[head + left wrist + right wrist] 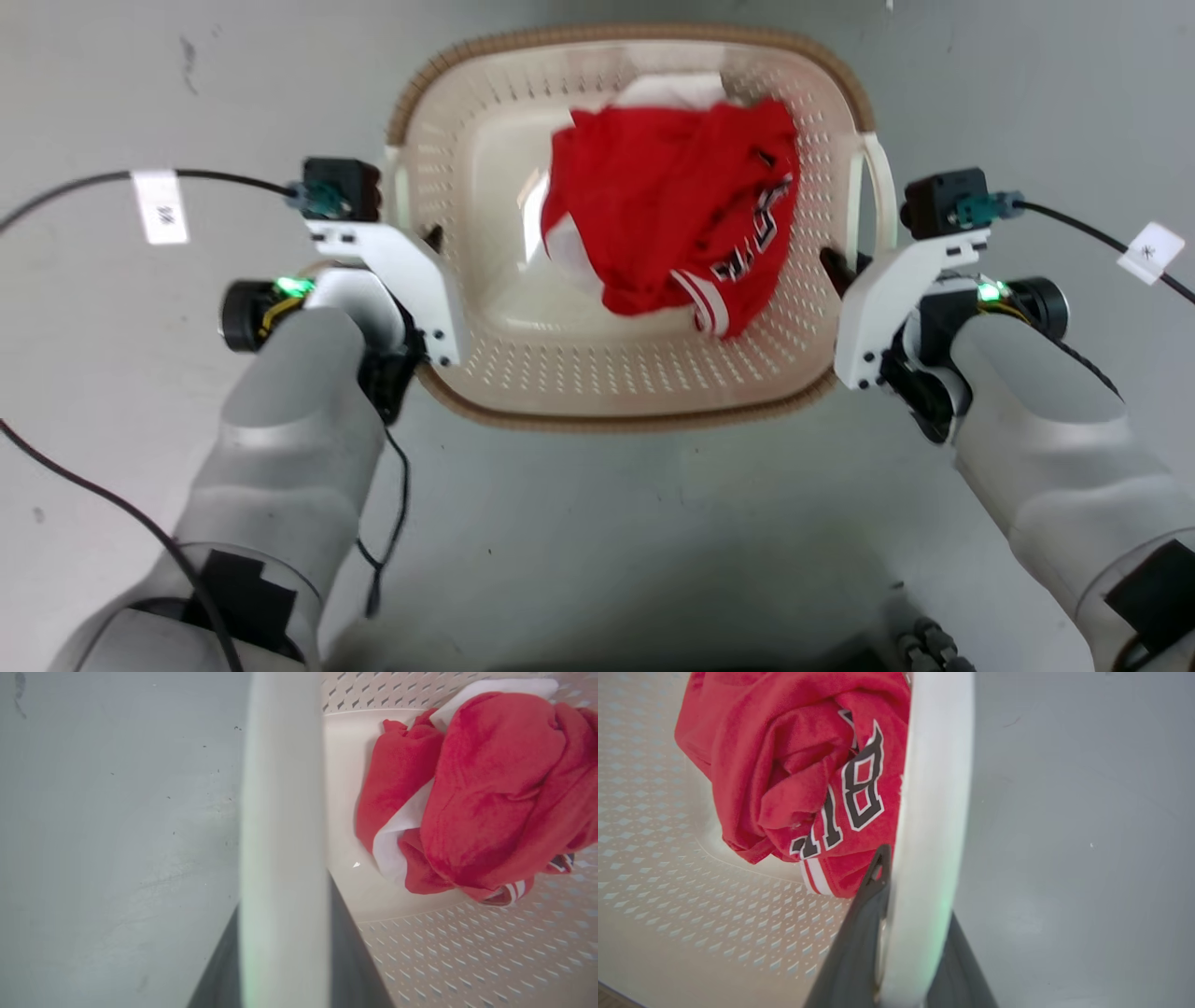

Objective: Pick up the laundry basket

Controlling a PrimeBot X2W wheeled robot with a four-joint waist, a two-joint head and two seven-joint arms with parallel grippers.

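Head view: a cream perforated plastic laundry basket (644, 416) is seen on the grey floor (607, 541), with a crumpled red garment (672, 215) inside. The left hand (422, 241) is closed on one white loop handle (285, 812), and the right hand (843, 266) on the other. Black-and-white letters are shown in the right wrist view.

A blurred white handle (285, 788) seemingly hides most of the left end effector (284, 896).
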